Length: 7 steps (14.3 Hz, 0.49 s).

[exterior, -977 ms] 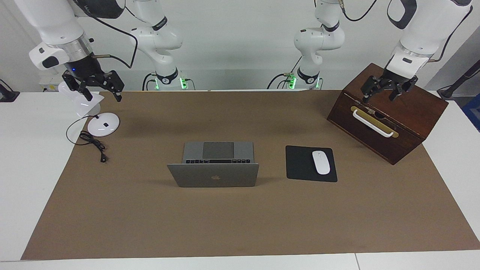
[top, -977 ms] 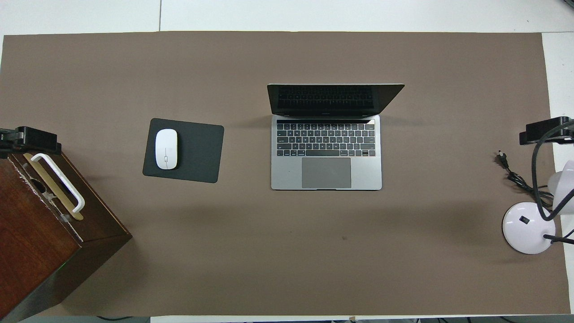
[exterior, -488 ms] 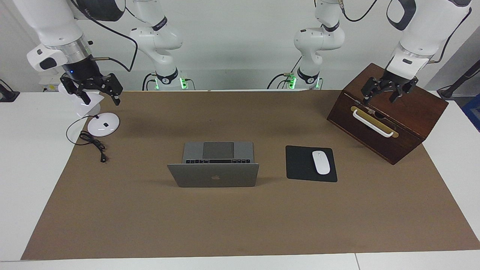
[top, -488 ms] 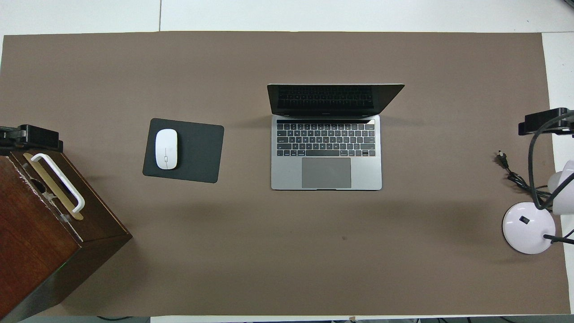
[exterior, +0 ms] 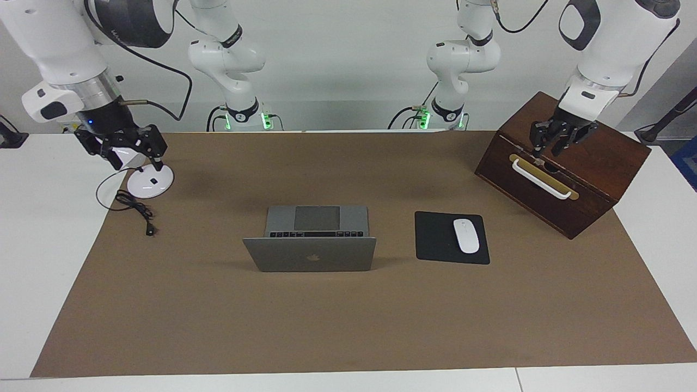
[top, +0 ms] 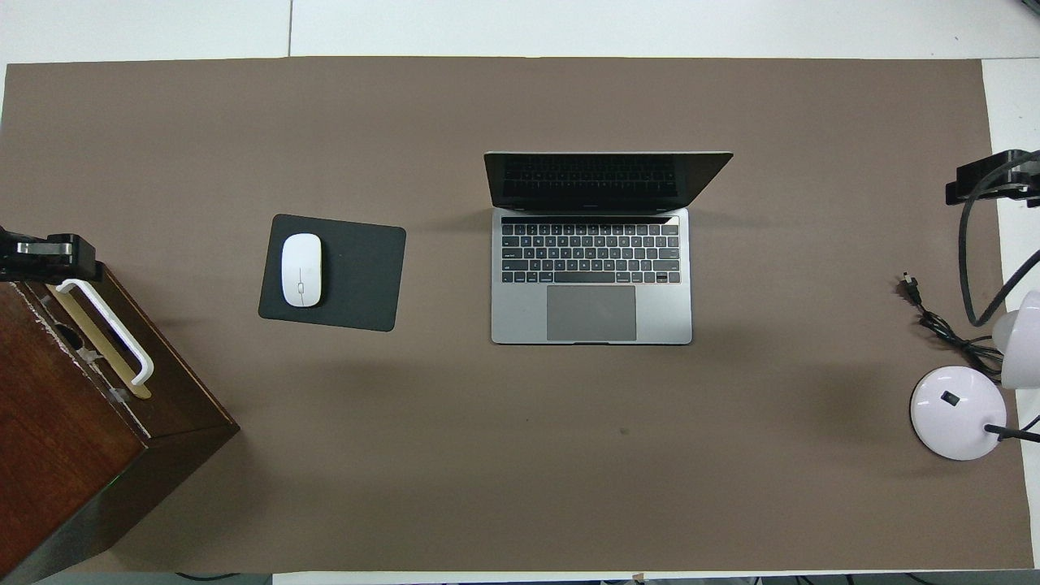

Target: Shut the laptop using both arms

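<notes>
The silver-grey laptop (exterior: 310,255) stands open in the middle of the brown mat, its lid with the apple logo raised. Its black keys and grey trackpad show in the overhead view (top: 591,276). My right gripper (exterior: 136,155) hangs open and empty over the white lamp at the right arm's end of the table, well away from the laptop. It shows at the edge of the overhead view (top: 993,180). My left gripper (exterior: 552,142) hangs over the top front edge of the wooden box, also away from the laptop, and shows in the overhead view (top: 41,253).
A black mouse pad (exterior: 435,239) with a white mouse (exterior: 466,236) lies beside the laptop toward the left arm's end. A dark wooden box (exterior: 593,163) with a white handle (exterior: 542,179) stands there too. A white desk lamp (exterior: 150,181) and its black cable (exterior: 133,207) are at the right arm's end.
My right gripper has moved forward at the right arm's end of the table. My left gripper has partly closed over the box. The laptop has not moved.
</notes>
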### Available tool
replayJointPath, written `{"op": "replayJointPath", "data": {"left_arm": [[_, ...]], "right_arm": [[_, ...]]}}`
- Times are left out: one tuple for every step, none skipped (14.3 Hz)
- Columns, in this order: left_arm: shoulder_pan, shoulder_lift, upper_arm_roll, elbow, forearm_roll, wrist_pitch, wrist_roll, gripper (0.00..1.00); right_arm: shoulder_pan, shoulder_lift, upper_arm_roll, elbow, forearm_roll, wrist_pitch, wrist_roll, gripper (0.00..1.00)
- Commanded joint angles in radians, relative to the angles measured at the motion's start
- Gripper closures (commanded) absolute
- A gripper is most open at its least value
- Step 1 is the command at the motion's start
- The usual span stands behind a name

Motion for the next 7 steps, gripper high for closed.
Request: {"op": "replayJointPath", "data": {"left_arm": [[0.005, -0.031, -0.001, -0.036, 0.005, 0.020, -0.008, 1.00], [0.005, -0.031, -0.001, -0.038, 0.005, 0.020, -0.008, 1.00], [0.005, -0.031, -0.003, -0.042, 0.004, 0.022, -0.006, 1.00], [0.003, -0.031, -0.003, -0.050, -0.012, 0.022, -0.006, 1.00], [0.003, -0.038, -0.001, -0.052, -0.042, 0.023, -0.005, 1.00], [0.003, -0.041, -0.001, -0.062, -0.062, 0.028, -0.003, 1.00], [0.000, -0.048, -0.001, -0.079, -0.075, 0.045, -0.003, 1.00]], "right_arm": [[-0.018, 0.070, 0.003, 0.066, -0.024, 0.008, -0.071, 0.64], [-0.026, 0.100, 0.003, 0.100, -0.024, 0.013, -0.087, 0.89], [-0.028, 0.127, 0.003, 0.127, -0.026, 0.013, -0.099, 1.00], [-0.028, 0.150, 0.003, 0.147, -0.027, 0.027, -0.130, 1.00], [-0.028, 0.166, 0.003, 0.151, -0.047, 0.056, -0.165, 1.00], [-0.028, 0.178, 0.004, 0.151, -0.062, 0.079, -0.174, 1.00], [-0.028, 0.192, 0.004, 0.152, -0.063, 0.091, -0.174, 1.00]]}}
